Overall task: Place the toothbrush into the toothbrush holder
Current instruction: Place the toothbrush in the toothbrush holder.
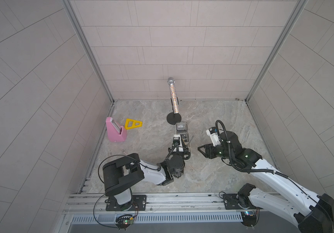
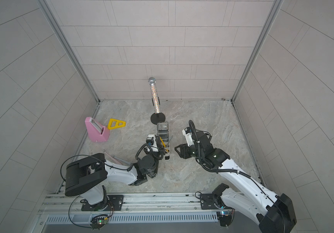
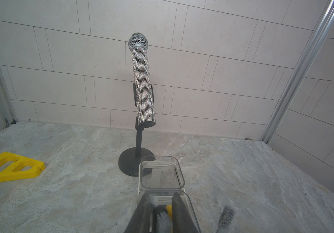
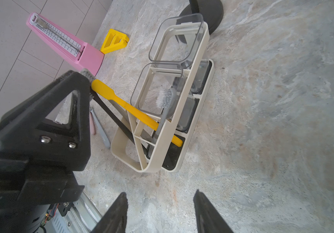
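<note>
**Leaning in a Slot**

The long yellow plastic toothbrush (image 4: 133, 110) leans on a slant. Its plain end sits down in a slot at the near end of the toothbrush holder (image 4: 125, 161). The holder is a long cream-white plastic caddy with little walls inside and clear plastic boxes (image 4: 174, 38) at the far end. The brush end sticks up and out over the caddy's side.

The left gripper (image 3: 162, 198) is right at that brush end. In the left wrist view, white bristles and a bit of yellow show between its two dark fingers (image 3: 144, 211). The fingers are close together, one on each side of the brush head. It is not clear if they squeeze the head or only sit beside it.

The right gripper (image 4: 160, 192) hangs low over the stone-look table (image 4: 262, 121), near the caddy. Its fingers are wide apart, with nothing between them.

A grey toothbrush (image 4: 165, 96) stands in the caddy, bristles up. A pink toothbrush (image 4: 92, 126) and a second grey toothbrush (image 4: 102, 131) lie side by side on the table near the caddy.

The caddy stands near the middle of the table. It is just beside the black round base (image 1: 174, 120) of a stand that holds a glittery silver microphone (image 1: 173, 96). Well off to the left sit a pink wedge-shaped block (image 1: 115, 131) and a flat yellow triangle piece (image 1: 133, 123).
</note>
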Controlling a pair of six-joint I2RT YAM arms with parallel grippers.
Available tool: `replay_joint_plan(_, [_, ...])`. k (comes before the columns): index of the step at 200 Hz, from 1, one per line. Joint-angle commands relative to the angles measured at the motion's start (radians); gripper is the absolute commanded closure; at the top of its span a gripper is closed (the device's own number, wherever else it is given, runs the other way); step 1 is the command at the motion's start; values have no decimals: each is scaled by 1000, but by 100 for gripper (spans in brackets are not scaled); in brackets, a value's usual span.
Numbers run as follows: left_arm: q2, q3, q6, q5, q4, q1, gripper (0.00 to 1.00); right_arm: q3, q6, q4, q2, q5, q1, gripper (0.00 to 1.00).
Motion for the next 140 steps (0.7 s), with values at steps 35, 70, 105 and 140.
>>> replay_joint_plan(35, [3, -14, -3, -20, 21, -6, 73, -10, 6, 14, -11, 15, -2, 45])
replay_joint_plan(70, [-19, -23, -3, -14, 19, -7, 61, -10, 7, 12, -13, 14, -2, 45])
replay_joint_plan(105, [-71, -25, -28, -13, -56, -12, 48, -10, 6, 13, -11, 13, -2, 45])
replay_joint_plan(140, [-124, -33, -72, 1, -116, -13, 42, -4, 7, 11, -13, 11, -3, 45])
